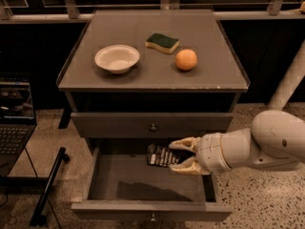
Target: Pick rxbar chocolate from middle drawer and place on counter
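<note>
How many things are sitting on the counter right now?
3: a white bowl left, a green sponge behind centre, an orange right. None seems hidden. The gripper holds the rxbar chocolate above the open middle drawer.
</note>
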`<state>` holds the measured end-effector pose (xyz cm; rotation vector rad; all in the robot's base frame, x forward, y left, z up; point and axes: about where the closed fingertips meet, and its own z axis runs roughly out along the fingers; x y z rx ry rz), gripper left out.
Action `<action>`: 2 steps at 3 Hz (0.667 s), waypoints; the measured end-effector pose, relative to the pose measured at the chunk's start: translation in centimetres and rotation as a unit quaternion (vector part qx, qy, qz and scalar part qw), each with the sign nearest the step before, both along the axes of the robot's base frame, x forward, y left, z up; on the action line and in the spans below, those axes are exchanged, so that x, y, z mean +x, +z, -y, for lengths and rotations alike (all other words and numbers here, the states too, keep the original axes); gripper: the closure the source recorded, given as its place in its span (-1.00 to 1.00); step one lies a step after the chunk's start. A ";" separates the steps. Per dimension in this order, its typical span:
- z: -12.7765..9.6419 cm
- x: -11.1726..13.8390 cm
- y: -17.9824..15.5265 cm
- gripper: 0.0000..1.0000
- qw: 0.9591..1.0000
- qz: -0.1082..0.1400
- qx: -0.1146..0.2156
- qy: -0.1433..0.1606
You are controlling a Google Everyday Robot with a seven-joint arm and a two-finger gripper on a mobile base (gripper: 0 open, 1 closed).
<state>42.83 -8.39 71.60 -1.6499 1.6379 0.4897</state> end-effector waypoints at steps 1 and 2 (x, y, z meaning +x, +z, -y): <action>0.0 0.0 -0.1 1.00 1.000 -0.001 0.000 0.000; -0.4 0.2 0.8 1.00 1.000 0.020 -0.001 0.001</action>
